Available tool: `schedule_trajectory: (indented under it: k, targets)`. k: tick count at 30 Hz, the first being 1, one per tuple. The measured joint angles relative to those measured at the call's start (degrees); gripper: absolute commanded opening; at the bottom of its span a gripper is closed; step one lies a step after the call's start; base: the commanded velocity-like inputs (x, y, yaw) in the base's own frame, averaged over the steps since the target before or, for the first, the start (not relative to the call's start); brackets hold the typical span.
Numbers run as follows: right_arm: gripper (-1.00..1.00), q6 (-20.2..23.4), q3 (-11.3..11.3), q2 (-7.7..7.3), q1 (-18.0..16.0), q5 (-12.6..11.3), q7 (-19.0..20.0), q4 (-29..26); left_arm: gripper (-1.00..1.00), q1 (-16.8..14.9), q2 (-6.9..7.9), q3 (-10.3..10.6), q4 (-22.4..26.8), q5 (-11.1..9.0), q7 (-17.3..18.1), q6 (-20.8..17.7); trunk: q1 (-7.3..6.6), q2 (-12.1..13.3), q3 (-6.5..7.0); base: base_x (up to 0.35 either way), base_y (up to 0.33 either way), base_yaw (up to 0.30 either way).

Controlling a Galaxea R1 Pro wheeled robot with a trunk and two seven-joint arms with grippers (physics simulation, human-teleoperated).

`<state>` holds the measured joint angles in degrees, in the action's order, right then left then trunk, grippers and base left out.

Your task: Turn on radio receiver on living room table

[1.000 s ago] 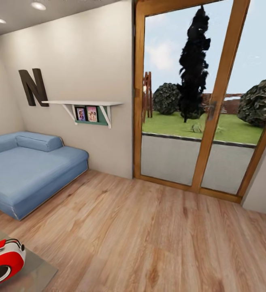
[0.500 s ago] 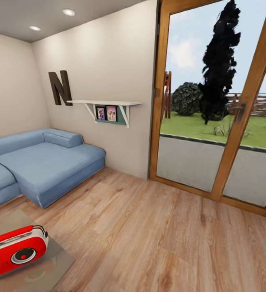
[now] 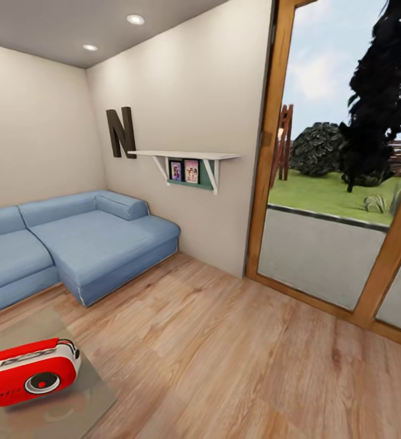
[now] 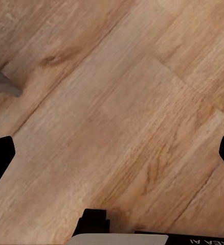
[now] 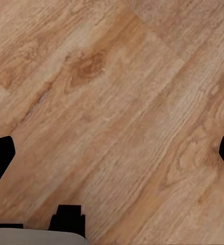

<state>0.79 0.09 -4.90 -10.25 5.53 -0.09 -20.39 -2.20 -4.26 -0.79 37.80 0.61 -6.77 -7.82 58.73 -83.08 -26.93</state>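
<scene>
Living room w/ light wood floor (image 3: pixel 224 360), beige walls and recessed ceiling lights. Big wood-framed glass door (image 3: pixel 340 183) on the right side of head view, lawn, dark shrubs and a tall black tree outside. Blue sectional sofa (image 3: pixel 72 244) fills the far-left corner. Above it on the wall: a dark letter "N" (image 3: pixel 121 132), then a white bracket shelf (image 3: pixel 185 156) w/ two small framed photos (image 3: pixel 184 171) tucked under it.

Table (image 3: pixel 72 408), grey and glossy, at lower left of head view, only its corner in frame. Radio receiver (image 3: pixel 30 372) sits on it near that corner: red body, white edge band, round dial facing the camera, thin loop handle on top.

Both wrist cams look down at bare floor planks. Left gripper (image 4: pixel 112 153): dark fingertips at opposite frame edges, spread wide, nothing between. Right gripper (image 5: pixel 112 153): same, fingers far apart, holding nothing. Left wrist view also catches a grey corner, prob. the table.
</scene>
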Motion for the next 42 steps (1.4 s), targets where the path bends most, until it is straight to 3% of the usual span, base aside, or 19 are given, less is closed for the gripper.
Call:
schedule_trajectory:
  k: [42]
  targets:
    - [1.00,0.00,0.00,0.00,0.00,0.00,0.00,0.00,1.00,0.00,-0.05,0.08,-0.27,0.00,0.00,0.00,0.00,0.00,0.00,0.252,-0.227,0.290]
